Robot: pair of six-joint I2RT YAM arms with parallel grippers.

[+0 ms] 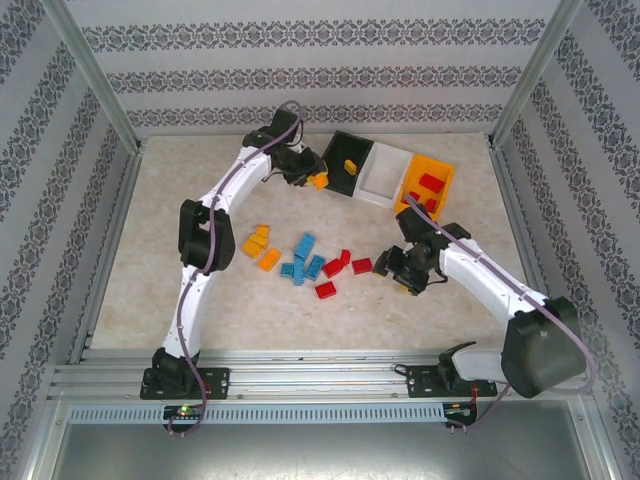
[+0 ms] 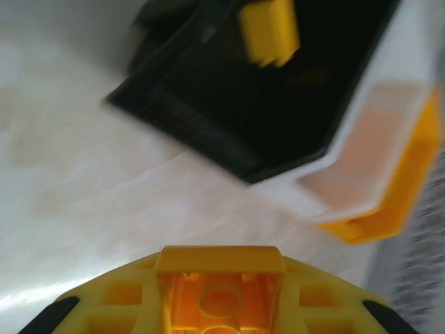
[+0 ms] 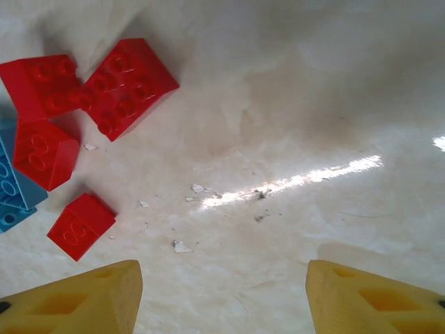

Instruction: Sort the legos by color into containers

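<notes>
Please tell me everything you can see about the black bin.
The black bin is a small rectangular open-topped box, seemingly smooth plastic, upright at the far side of the table. It is the leftmost of three joined bins; its right wall meets the white bin. One orange-yellow brick lies inside. The left claw, shut on a second brick, is beside its near-left corner; whether they touch is unclear.

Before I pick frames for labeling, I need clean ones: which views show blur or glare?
Left wrist: motion blur smears the black bin and the yellow brick in it. Right wrist: sharp, red bricks crisp, one glare streak on the table. Top external: evenly lit, sharp.
</notes>
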